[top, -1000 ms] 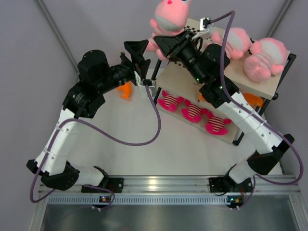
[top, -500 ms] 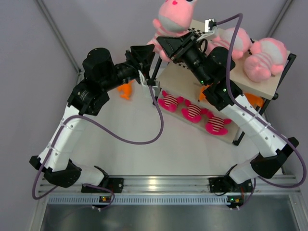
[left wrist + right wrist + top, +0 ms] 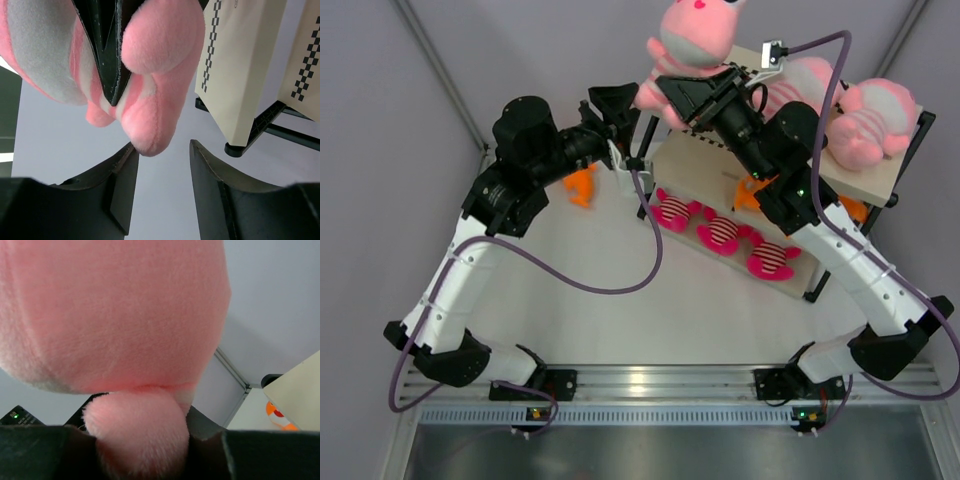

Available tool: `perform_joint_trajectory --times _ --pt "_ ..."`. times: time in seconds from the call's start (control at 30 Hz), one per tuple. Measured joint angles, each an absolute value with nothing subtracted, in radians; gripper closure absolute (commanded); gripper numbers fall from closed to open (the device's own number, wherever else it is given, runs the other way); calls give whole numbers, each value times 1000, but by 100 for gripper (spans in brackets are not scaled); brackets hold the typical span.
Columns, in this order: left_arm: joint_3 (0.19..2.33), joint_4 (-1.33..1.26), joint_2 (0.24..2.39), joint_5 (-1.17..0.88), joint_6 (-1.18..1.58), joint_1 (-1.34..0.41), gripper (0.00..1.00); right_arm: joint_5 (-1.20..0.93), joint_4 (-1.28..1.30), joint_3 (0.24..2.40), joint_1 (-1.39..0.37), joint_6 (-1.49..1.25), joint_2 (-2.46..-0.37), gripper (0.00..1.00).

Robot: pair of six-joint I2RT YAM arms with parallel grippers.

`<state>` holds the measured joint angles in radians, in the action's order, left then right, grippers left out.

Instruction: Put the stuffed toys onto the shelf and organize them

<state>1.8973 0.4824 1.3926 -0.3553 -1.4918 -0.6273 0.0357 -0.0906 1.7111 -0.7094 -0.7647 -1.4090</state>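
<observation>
My right gripper [image 3: 672, 97] is shut on a limb of a big pale-pink striped plush [image 3: 695, 30] and holds it in the air above the left end of the shelf's top board [image 3: 865, 178]. In the right wrist view the pink limb [image 3: 140, 435] fills the gap of the gripper [image 3: 142, 442]. My left gripper [image 3: 620, 108] is open just left of the plush. In the left wrist view one plush foot [image 3: 150, 125] hangs at the gripper's [image 3: 162, 157] left fingertip. Two more big pink plushes [image 3: 870, 122] [image 3: 807, 80] lie on the top board. Three magenta toys [image 3: 720, 233] lie on a lower tier.
One orange fish [image 3: 582, 185] lies on the table left of the shelf. Another orange fish [image 3: 752, 192] and a third [image 3: 850, 208] show under the top board. The checker strips show on the board [image 3: 240, 75]. Purple cables hang from both arms.
My right gripper has carried the pink plush up and to the right, toward the shelf top. My left gripper has followed a little to the right, closing partway.
</observation>
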Motion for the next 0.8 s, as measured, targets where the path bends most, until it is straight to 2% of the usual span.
perform_joint_trajectory --times 0.63,0.7,0.73,0.77,0.8 --pt "1929 471 1403 -399 -1453 -627 52 -21 -160 1717 -709 -829 -1447 100" --pt "1929 471 1403 -399 -1449 -624 64 -22 -163 1719 -709 -830 -1451 100" --pt "1930 471 1403 -399 -1445 -623 75 -23 -162 1719 -710 -830 -1451 100" --pt "1933 471 1403 -400 -1439 -623 90 -25 -161 1719 -710 -830 -1451 100" --pt "1938 473 1405 -402 -1429 -623 93 -25 -162 1719 -710 -830 -1451 100"
